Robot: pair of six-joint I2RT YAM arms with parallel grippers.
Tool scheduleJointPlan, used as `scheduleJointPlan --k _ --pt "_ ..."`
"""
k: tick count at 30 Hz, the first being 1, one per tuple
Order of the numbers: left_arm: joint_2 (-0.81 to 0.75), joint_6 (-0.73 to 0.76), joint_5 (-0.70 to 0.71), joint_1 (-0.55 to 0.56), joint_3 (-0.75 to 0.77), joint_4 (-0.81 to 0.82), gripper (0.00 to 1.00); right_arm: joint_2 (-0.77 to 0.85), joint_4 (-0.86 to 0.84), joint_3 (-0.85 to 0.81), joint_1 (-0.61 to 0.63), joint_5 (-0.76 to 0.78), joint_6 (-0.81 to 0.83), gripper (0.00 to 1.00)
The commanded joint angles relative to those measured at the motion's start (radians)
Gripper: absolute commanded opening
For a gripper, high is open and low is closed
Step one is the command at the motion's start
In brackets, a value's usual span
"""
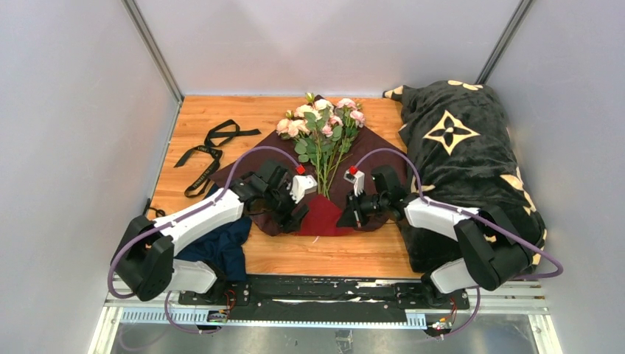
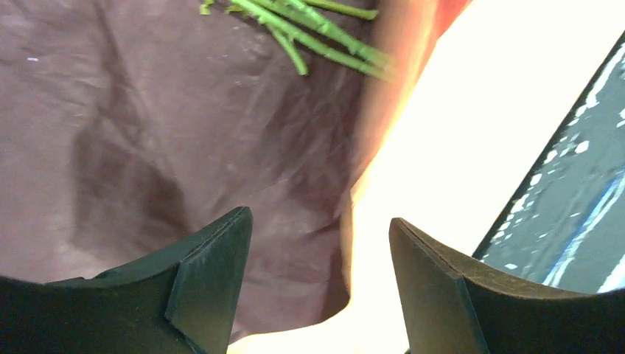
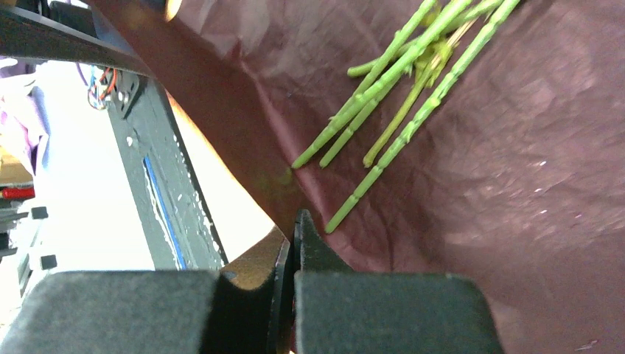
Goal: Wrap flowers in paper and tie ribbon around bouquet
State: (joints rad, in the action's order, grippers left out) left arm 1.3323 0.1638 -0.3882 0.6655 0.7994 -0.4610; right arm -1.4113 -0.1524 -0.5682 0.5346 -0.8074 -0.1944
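Camera above: flowers (image 1: 322, 125), a bunch of small pale pink roses on long thin green stems, lay with heads pointing away from the arms on the paper (image 1: 376, 151), a large crinkly burgundy wrapping sheet spread in the middle of the orange wooden table (image 1: 221, 110). Near corner of the sheet was folded up toward the stem ends. Long narrow floppy black ribbon (image 1: 210, 151) sat loose on the table at far left, well apart from the flowers. At the sheet's near-left edge was the left gripper (image 1: 297, 212), at its near-right edge the right gripper (image 1: 346, 217). Bunched black blanket (image 1: 457, 147) with cream flower shapes was at right; navy blue cloth (image 1: 221, 251) lay under the left arm. Left wrist view: left gripper (image 2: 318, 221) had jaws spread wide with nothing between them, over the paper (image 2: 147, 133) near its edge; cut stems (image 2: 317, 37) were at top of view. Right wrist view: right gripper (image 3: 293, 221) had jaws pressed together, pinching the raised edge of the paper (image 3: 479, 184); stems (image 3: 390, 81) lay on the sheet just beyond the tips.
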Motion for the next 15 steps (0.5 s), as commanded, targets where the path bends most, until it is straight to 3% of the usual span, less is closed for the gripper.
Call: scheduleJointPlan --k 1,5,10,15 --pt "-0.034 0.302 0.142 -0.023 0.034 -0.163 0.76 -0.028 0.023 -0.068 -0.034 -0.002 -0.034 0.00" --pt "-0.004 0.386 0.197 -0.023 0.023 -0.161 0.76 -0.070 0.039 -0.105 -0.050 0.026 -0.062 0.00" --pt "-0.014 0.379 0.251 -0.041 0.004 -0.111 0.75 -0.122 0.068 -0.158 -0.059 0.037 -0.062 0.00" --pt "-0.031 0.397 0.273 -0.067 -0.062 -0.072 0.56 -0.177 0.144 -0.227 -0.064 0.041 -0.012 0.00"
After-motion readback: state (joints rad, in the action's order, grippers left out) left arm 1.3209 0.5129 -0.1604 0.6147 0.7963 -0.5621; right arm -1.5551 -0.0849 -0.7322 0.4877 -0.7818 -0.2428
